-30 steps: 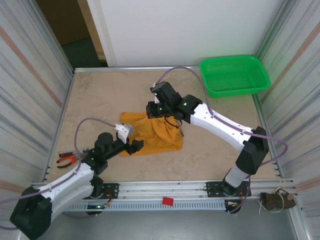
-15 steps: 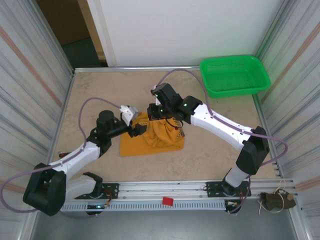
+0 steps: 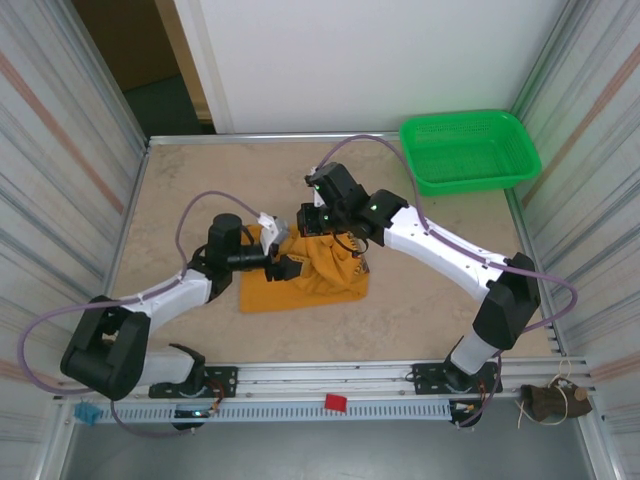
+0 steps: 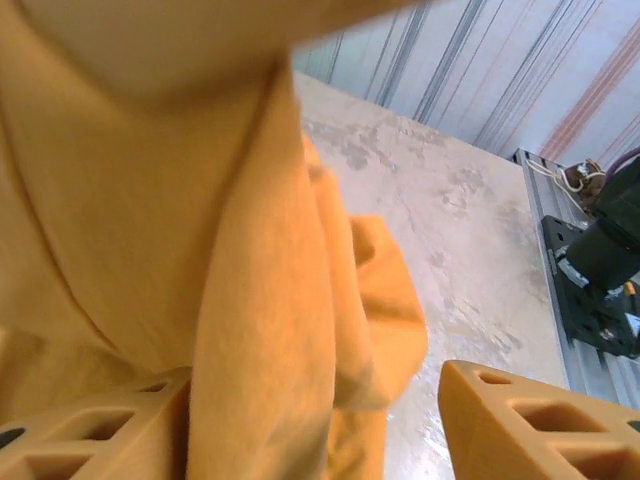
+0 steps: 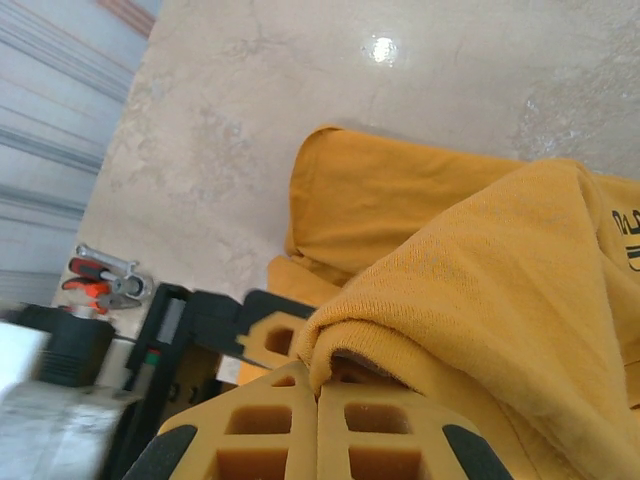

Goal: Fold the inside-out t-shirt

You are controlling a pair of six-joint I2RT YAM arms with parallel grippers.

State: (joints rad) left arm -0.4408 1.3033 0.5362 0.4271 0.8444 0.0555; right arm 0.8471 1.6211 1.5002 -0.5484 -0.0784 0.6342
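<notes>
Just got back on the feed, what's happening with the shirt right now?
The right gripper is shut on a bunched fold of the mustard t-shirt, holding it up off the table. The left gripper is at the shirt's left side, jaws open, with cloth hanging between its fingers. The shirt is crumpled, not yet folded.
</notes>
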